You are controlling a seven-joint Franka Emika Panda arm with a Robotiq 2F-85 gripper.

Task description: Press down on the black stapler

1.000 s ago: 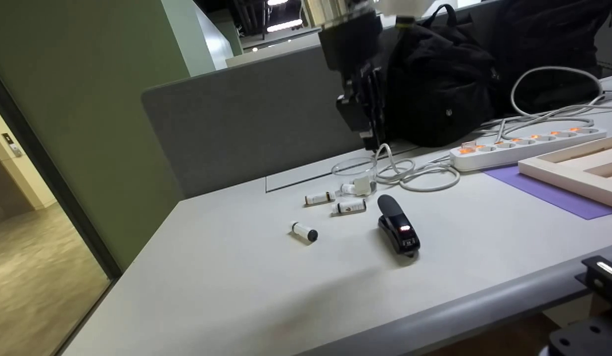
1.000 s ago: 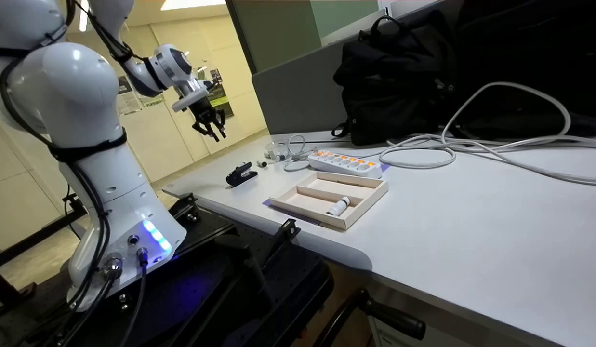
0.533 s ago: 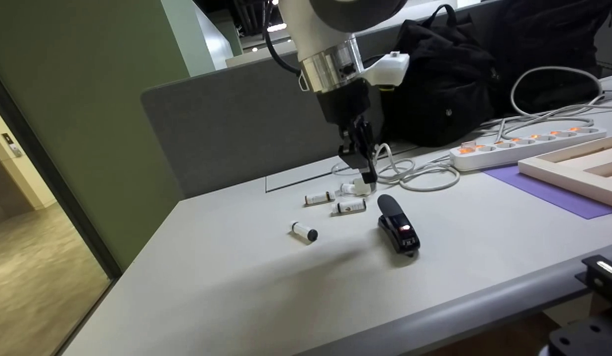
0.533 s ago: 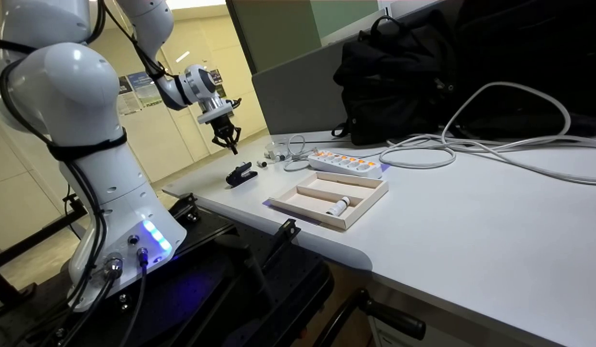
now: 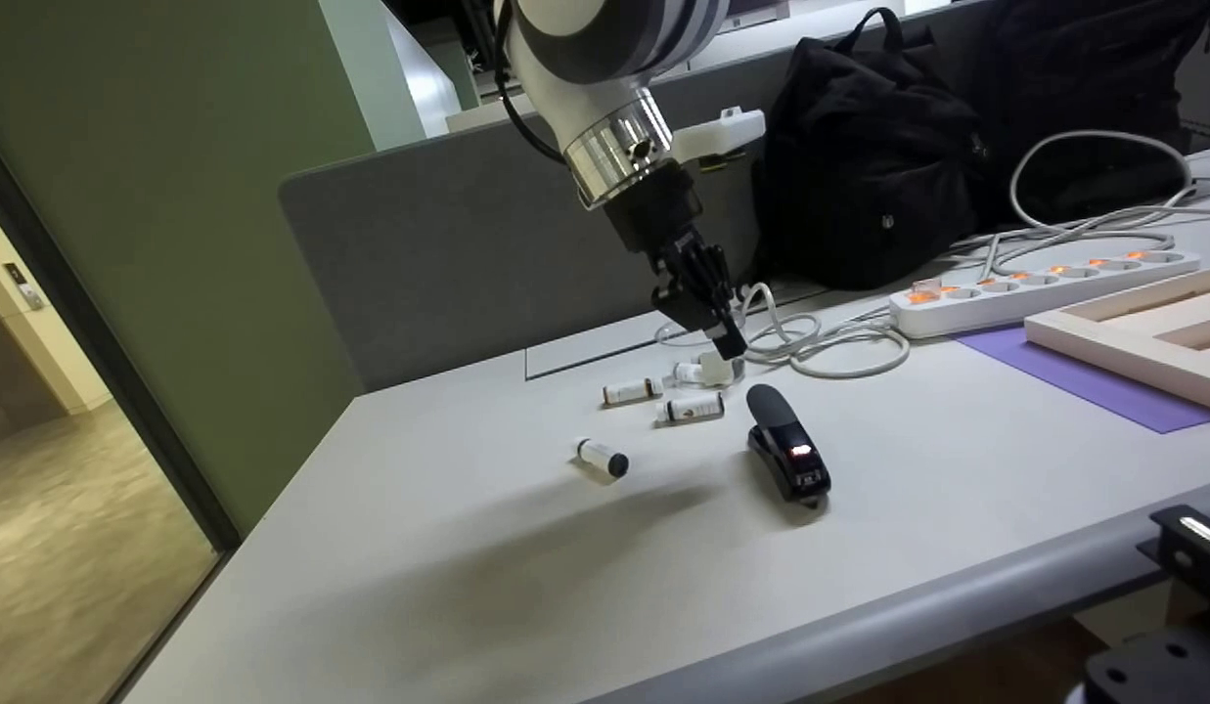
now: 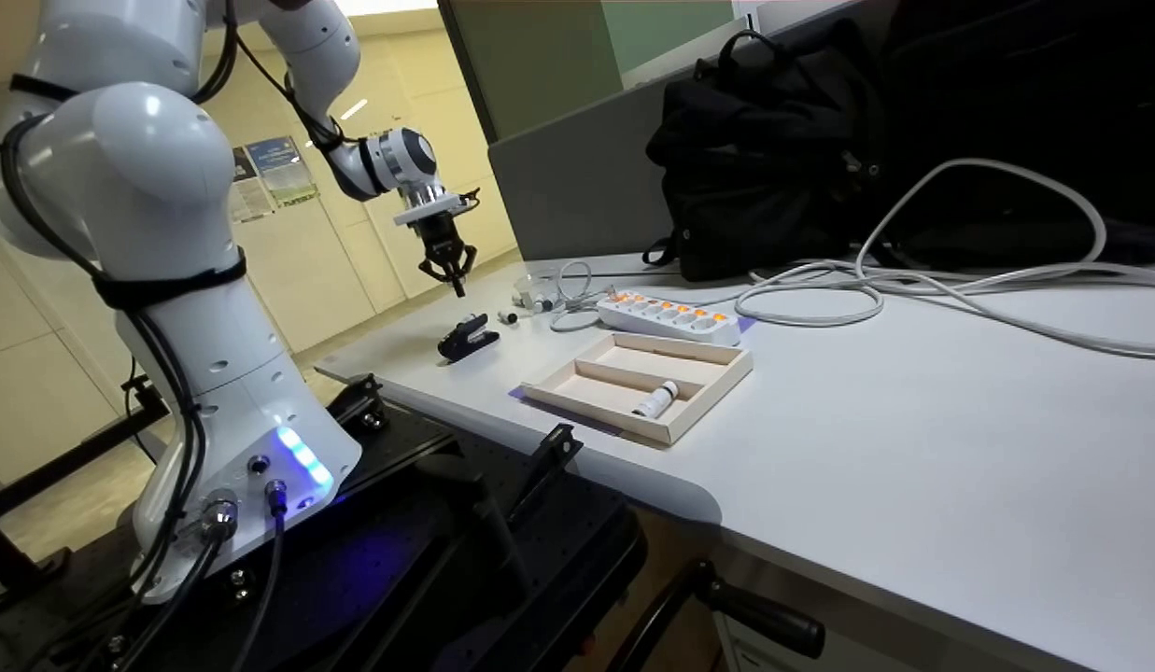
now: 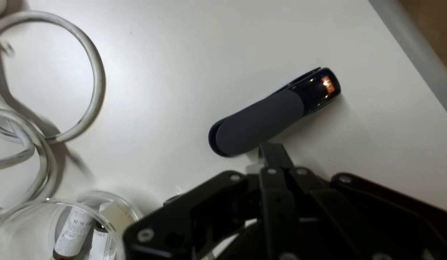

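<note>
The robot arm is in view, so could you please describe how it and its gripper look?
The arm is glossy white and rounded, with black straps and black cables; a blue light strip glows low down on it. A silver collar leads to the gripper, which is black, with slim jointed fingers and pale round screw heads.

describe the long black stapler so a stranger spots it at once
In an exterior view, find the black fabric backpack with the top loop, then look to the white tabletop in front of it. The long black stapler lies just right of the small white cylindrical vials. Unlike them, it is bigger and dark, with a matte grey handle.
</note>
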